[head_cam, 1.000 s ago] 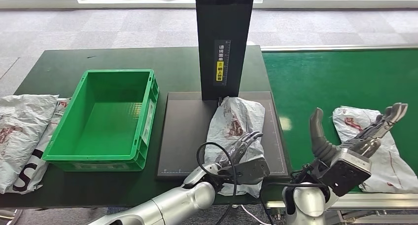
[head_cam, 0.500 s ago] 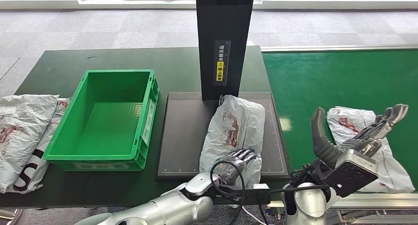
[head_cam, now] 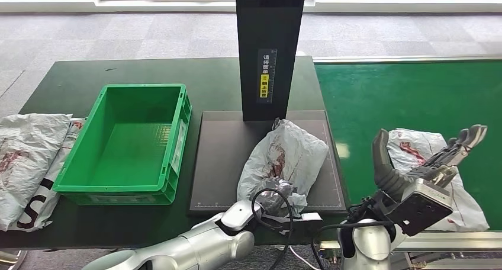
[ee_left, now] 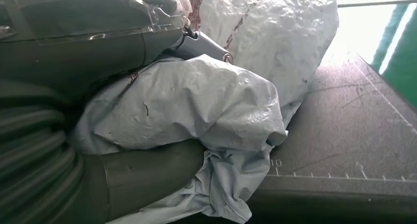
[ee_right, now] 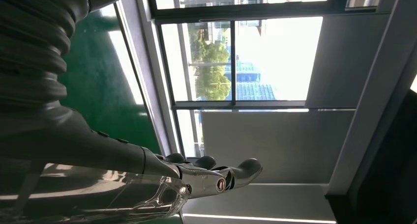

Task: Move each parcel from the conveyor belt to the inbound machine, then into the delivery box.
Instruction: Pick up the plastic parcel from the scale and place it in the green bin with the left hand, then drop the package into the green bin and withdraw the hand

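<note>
A crumpled grey plastic parcel (head_cam: 284, 157) lies on the black plate of the inbound machine (head_cam: 219, 157), below its black post (head_cam: 269, 45). My left hand (head_cam: 278, 200) grips the parcel's near end; the left wrist view shows the thumb and fingers closed round a bunched fold of the parcel (ee_left: 196, 101). A second grey parcel (head_cam: 423, 154) lies on the green conveyor belt (head_cam: 402, 92). My right hand (head_cam: 423, 169) is raised above that parcel's near side, fingers spread and holding nothing. The green delivery box (head_cam: 130, 142) stands empty to the left of the machine.
Several flat grey parcels (head_cam: 29, 163) lie at the table's left edge beside the box. The dark green table (head_cam: 148, 68) runs behind the box and machine. A window wall (ee_right: 236, 62) is beyond my right hand (ee_right: 147, 160).
My left hand has lowered to the parcel's near end and closed on it, bunching it and turning it slightly. The conveyor parcel has drifted left. My right hand has barely moved.
</note>
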{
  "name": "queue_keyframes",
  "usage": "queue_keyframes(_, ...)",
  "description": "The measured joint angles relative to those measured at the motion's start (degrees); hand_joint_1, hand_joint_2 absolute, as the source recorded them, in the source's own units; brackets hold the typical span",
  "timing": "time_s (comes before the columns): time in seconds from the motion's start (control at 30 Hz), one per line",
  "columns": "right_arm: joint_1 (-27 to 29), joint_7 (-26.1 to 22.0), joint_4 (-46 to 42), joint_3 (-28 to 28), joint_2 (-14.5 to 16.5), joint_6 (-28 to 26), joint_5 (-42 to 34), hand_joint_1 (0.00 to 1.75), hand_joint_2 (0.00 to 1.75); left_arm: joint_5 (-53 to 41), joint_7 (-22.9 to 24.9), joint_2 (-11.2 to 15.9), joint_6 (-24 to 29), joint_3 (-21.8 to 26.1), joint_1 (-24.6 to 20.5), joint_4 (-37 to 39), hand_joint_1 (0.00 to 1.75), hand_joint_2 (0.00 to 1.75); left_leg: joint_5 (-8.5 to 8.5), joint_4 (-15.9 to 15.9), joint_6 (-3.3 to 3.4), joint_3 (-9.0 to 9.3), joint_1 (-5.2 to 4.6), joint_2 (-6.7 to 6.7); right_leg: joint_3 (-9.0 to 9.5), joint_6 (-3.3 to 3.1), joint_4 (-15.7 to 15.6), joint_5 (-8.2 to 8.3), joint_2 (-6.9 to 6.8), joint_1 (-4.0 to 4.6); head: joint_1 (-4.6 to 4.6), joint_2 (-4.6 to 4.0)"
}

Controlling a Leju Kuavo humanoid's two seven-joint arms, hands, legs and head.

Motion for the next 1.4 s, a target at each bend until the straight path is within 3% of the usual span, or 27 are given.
queue_keyframes(0.13, 0.11, 0.0, 0.11, -0.1, -0.01, -0.01, 0.92, 0.0, 1.75, 4.59, -7.87, 0.2, 9.11, 3.32, 0.6, 1.54, 1.75, 1.75, 0.03, 0.0, -0.03, -0.02, 0.0, 0.01, -0.06, -0.01, 0.01, 0.01, 0.01, 0.0, 0.0, 0.0)
queue_keyframes(0.23, 0.3, 0.01, 0.11, -0.5, -0.01, -0.03, 0.87, 0.0, 1.75, 1.6, -17.14, 0.63, 15.92, 11.47, 0.92, 2.32, 1.75, 1.75, 0.04, 0.0, -0.03, -0.07, 0.0, 0.02, -0.13, -0.02, 0.02, 0.02, 0.02, 0.0, 0.0, 0.0)
queue_keyframes(0.4, 0.87, 0.02, -0.15, -1.75, 0.0, -0.04, 0.75, 0.0, 1.75, -20.17, -26.72, 1.2, 17.44, 39.07, 5.11, -5.9, 1.75, 1.75, 0.04, 0.0, -0.04, -0.1, -0.01, 0.12, -0.23, -0.02, 0.04, 0.02, 0.13, -0.01, 0.0, 0.0)
queue_keyframes(0.53, 1.35, 0.0, -0.82, -2.57, 0.03, -0.07, 0.64, 0.0, 1.75, -25.26, -34.16, 1.27, 17.53, 61.28, 10.74, -19.83, 1.75, 1.75, -0.01, 0.0, -0.07, -0.16, -0.01, 0.41, -0.4, -0.03, 0.05, 0.02, 0.42, 0.0, 0.0, 0.0)
queue_keyframes(0.6, 1.42, 0.0, -0.99, -2.77, 0.05, -0.07, 0.59, 0.0, 1.75, -25.09, -36.05, 1.31, 17.54, 69.08, 13.19, -26.64, 1.75, 1.75, -0.01, -0.01, -0.08, -0.18, 0.0, 0.46, -0.43, -0.03, 0.07, 0.02, 0.47, 0.02, 0.0, 0.0)
queue_keyframes(0.7, 1.46, 0.0, -1.14, -2.92, 0.08, -0.07, 0.48, 0.0, 1.75, -24.64, -37.49, 1.38, 17.56, 77.14, 16.49, -35.72, 1.75, 1.75, -0.01, -0.02, -0.09, -0.22, 0.06, 0.42, -0.44, -0.06, 0.09, 0.0, 0.44, 0.05, 0.0, 0.0)
queue_keyframes(1.03, 1.5, 0.0, -1.16, -2.93, 0.11, -0.05, 0.53, 0.0, 1.75, -29.57, -38.63, 1.38, 17.56, 91.89, 21.26, -53.85, 1.75, 1.75, -0.01, -0.02, -0.09, -0.28, 0.07, 0.3, -0.44, -0.06, 0.08, -0.01, 0.3, 0.04, 0.0, 0.0)
queue_keyframes(1.4, 1.73, 0.0, -2.06, -2.93, 0.19, -0.04, 0.92, 0.0, 1.75, -37.95, -36.9, 1.34, 17.55, 98.22, 20.74, -52.4, 1.75, 1.75, 0.01, -0.02, -0.09, -0.27, 0.06, 0.25, -0.43, -0.06, 0.08, 0.0, 0.23, 0.04, -0.01, 0.0)
